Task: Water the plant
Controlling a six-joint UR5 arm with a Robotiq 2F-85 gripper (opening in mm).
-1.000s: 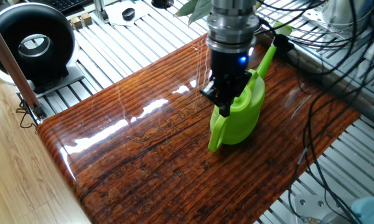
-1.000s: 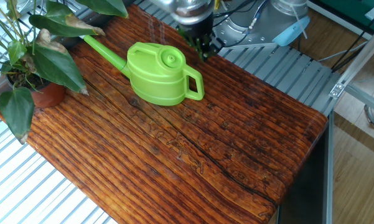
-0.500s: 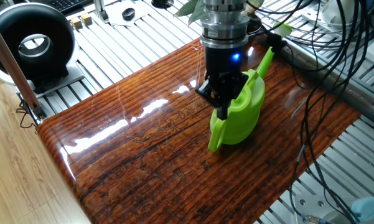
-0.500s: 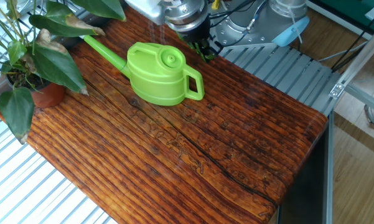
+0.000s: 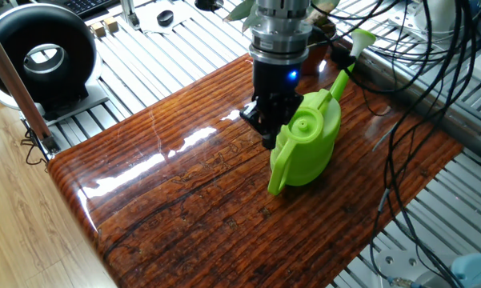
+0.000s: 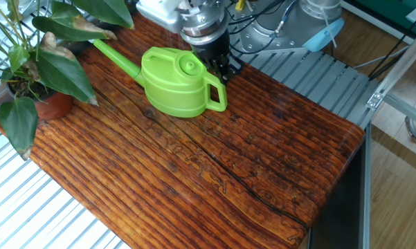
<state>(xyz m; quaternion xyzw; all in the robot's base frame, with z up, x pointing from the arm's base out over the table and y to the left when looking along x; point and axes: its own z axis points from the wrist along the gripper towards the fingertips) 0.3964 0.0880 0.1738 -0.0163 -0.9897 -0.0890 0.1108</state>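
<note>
One fixed view shows the end effector [image 5: 266, 132] well above the wooden surface [image 5: 184, 200], just beside the body of the lime-green watering can [image 5: 306, 150], on the side away from this camera's right edge. Its dark fingers [image 5: 256, 122] point down, but from this angle I cannot tell whether they are apart or together, and nothing appears to be between them. In the other fixed view the end effector [image 6: 221, 68] stands behind the can [image 6: 173, 86], close to the top of the loop handle [image 6: 218, 93], and I cannot say if it touches it. The can stands upright on the surface [image 6: 214, 166], with its long spout [image 6: 114, 57] directed toward the plant [image 6: 38, 62]. The plant is at the far corner of that view, in its small reddish-brown pot [image 6: 52, 105] at the edge of the surface, well apart from the end effector and near the tip of the spout. I judge the task to be at its beginning: the can is not lifted, not tilted, and not yet held. What is left is to close on the handle, raise the can, bring the spout over the pot and tip it. The handle is narrow, so the approach needs good alignment.
</note>
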